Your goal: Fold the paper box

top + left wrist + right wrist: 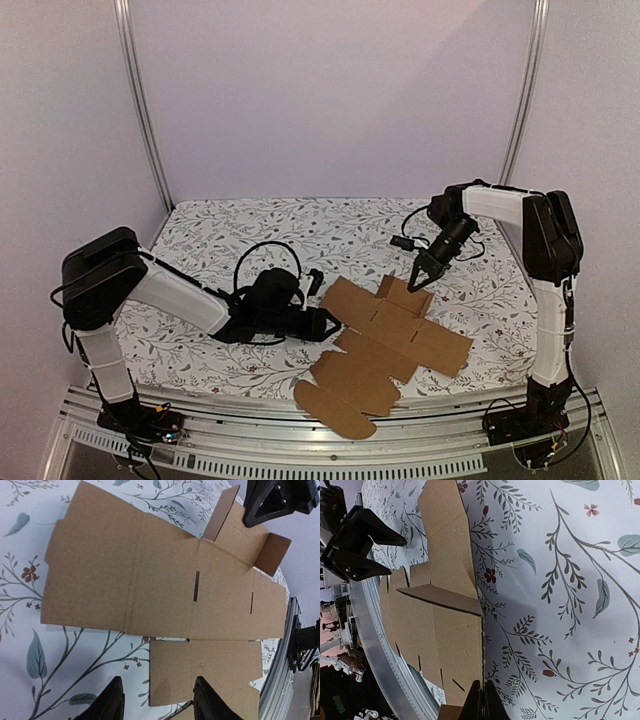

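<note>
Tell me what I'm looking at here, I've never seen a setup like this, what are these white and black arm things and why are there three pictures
These are two robot arms bolted to the near edge of a table covered in a floral cloth. The wide picture comes from a fixed camera above and behind them. The other two come from small cameras on each wrist, so each shows its own fingers up close.

On the cloth lies the paper box, a brown cardboard sheet not yet folded, mostly flat with a couple of small flaps raised.

The left gripper sits low beside the sheet's edge, fingers apart, holding nothing. The right gripper points down at the far end of the sheet with its fingers pressed together; whether it pinches the cardboard edge cannot be told.
</note>
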Controlling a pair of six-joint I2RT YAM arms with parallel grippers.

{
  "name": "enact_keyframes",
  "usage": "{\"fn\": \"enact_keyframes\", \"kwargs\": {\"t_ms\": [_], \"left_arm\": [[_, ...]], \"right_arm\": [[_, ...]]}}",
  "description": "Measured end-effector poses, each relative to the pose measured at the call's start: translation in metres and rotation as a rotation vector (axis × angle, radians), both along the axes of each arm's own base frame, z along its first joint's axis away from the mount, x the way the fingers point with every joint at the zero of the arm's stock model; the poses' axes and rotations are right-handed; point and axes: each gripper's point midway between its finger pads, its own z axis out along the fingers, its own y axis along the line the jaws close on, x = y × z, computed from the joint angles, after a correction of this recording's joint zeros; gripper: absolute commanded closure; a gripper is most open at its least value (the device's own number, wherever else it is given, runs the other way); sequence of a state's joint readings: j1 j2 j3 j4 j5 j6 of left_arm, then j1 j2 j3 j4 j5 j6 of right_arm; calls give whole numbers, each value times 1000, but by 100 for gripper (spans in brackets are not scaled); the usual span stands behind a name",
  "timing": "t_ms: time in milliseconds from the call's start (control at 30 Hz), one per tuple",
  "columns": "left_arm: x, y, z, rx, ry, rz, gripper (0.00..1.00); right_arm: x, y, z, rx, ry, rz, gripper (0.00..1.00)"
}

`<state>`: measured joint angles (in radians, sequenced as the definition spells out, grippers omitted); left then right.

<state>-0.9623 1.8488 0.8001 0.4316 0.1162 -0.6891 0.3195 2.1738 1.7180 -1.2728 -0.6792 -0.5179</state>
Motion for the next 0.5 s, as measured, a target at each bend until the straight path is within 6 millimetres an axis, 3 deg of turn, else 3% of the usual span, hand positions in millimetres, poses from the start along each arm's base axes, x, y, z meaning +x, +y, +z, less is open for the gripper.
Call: {"fn": "enact_keyframes", "kwargs": {"t_ms": [233, 500], "left_arm": [[5, -17, -20, 47, 59, -28, 50], [4, -17, -21, 69, 74, -35, 48]], "right_arm": [[-4, 4, 7, 36, 12, 4, 100], [-10, 8, 25, 97, 2, 30, 100]]}}
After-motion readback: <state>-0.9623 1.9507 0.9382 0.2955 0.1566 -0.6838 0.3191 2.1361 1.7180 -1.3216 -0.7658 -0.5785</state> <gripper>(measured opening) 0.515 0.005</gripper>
